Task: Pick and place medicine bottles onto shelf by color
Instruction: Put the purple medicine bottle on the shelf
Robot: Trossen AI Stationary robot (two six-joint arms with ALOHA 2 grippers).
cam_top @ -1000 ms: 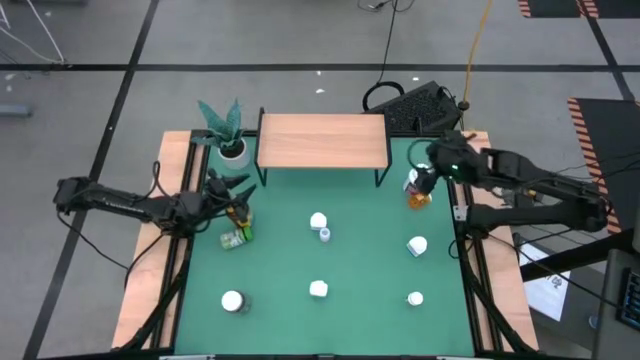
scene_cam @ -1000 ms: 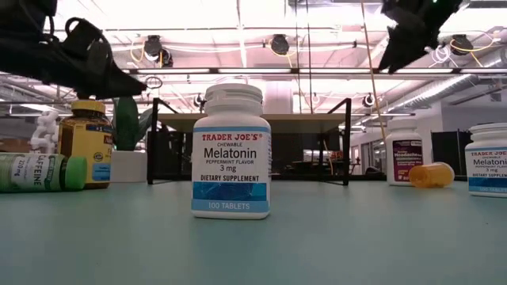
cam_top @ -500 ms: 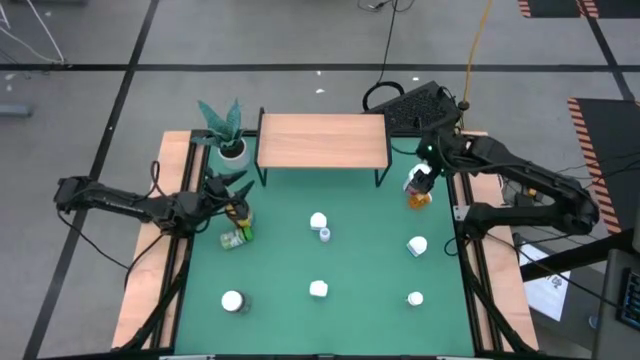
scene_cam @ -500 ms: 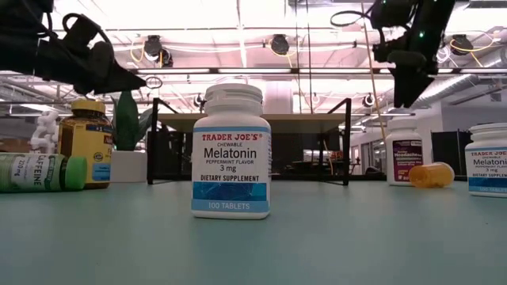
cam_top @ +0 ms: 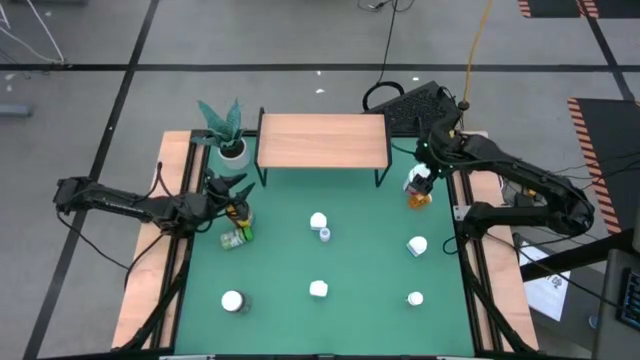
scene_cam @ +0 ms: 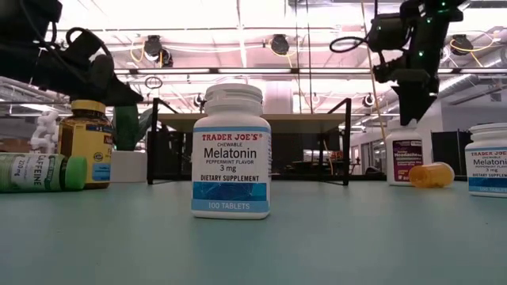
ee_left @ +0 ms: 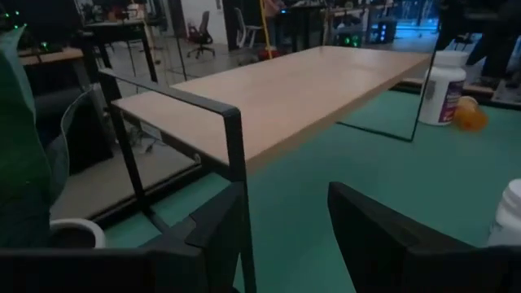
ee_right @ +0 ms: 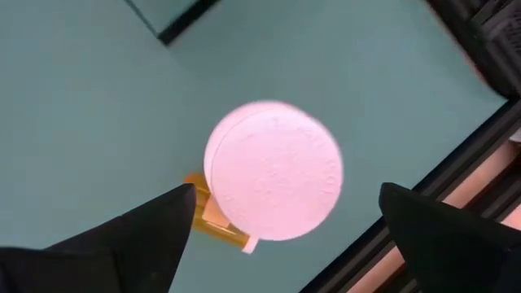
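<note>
Green table [cam_top: 365, 240] in a lit workshop. Right gripper [ee_right: 281, 224], jaws spread wide, hangs directly above a white-capped bottle [ee_right: 273, 181]; nothing held. Left gripper [ee_left: 285, 216] parted, empty.

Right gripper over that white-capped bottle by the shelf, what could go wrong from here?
The open right gripper hangs above the white-capped white bottle, and the small orange bottle lies right against it. A descending finger could strike or roll the orange one. The light-wood shelf's black leg stands close, so a wide approach might clip it.
</note>
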